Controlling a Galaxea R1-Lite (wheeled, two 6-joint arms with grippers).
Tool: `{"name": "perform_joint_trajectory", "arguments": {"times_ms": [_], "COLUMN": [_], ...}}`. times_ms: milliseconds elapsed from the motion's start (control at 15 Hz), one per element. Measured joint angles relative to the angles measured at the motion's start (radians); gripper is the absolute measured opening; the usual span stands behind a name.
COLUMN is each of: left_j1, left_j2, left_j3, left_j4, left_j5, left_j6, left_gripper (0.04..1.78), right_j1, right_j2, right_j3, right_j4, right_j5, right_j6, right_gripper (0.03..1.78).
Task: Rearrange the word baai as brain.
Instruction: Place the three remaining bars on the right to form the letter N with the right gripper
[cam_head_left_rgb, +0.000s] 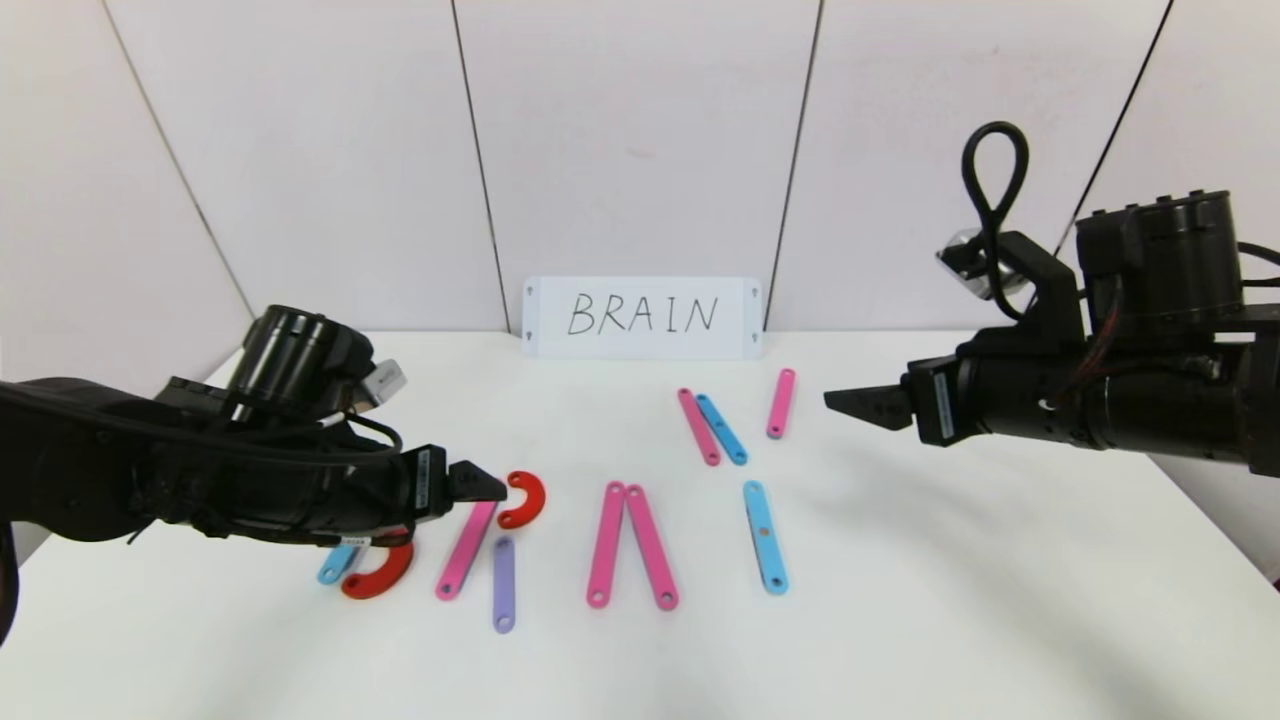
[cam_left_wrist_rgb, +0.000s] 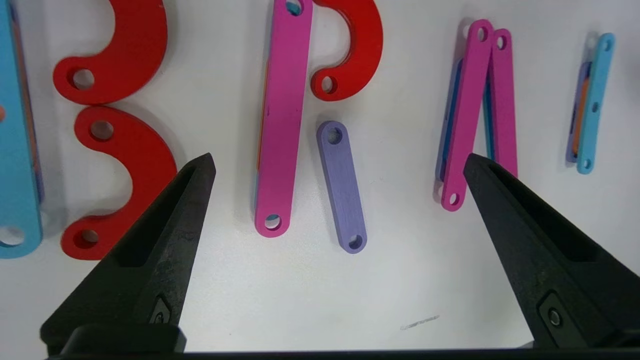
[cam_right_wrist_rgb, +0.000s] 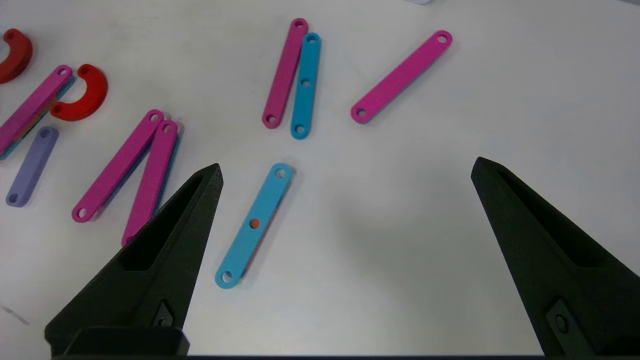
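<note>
In the head view the left end effector (cam_head_left_rgb: 490, 483) covers most of the blue bar (cam_head_left_rgb: 337, 565) and one of the red arcs (cam_head_left_rgb: 378, 578) near the surface's (cam_head_left_rgb: 900, 600) left edge. The left wrist view shows that blue bar (cam_left_wrist_rgb: 17, 150) beside two stacked red arcs (cam_left_wrist_rgb: 125, 55), partly cut off. Counted across views: three red arcs, five pink bars (cam_head_left_rgb: 606, 543), three blue bars, one purple bar (cam_head_left_rgb: 503, 583). Both end effectors hover released; the right end effector (cam_head_left_rgb: 850, 403) is above the right side. A card (cam_head_left_rgb: 642, 317) reading BRAIN stands at the far edge.
</note>
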Motion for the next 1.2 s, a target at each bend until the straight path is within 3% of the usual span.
{"name": "perform_joint_trajectory", "arguments": {"times_ms": [133, 333, 800, 1200], "left_j1": [0.069, 0.124, 0.168, 0.166], "left_j2": [-0.029, -0.06, -0.088, -0.089], "left_j3": [0.013, 0.019, 0.023, 0.034], "left_j4": [-0.021, -0.025, -0.044, -0.044], "left_j5": [-0.08, -0.105, -0.121, -0.123], "left_j6": [0.071, 0.101, 0.117, 0.119], "left_gripper": [1.74, 1.74, 1.74, 1.74], "right_j1": [0.053, 0.113, 0.191, 0.211], "right_j2": [0.032, 0.106, 0.304, 0.426], "right_j3": [-0.041, -0.112, -0.236, -0.311], "right_j4": [0.019, 0.036, 0.039, 0.08], "right_j5": [-0.013, -0.037, -0.044, -0.044], "right_j6": [0.011, 0.09, 0.159, 0.211], "right_gripper": [1.74, 1.74, 1.74, 1.74]}}
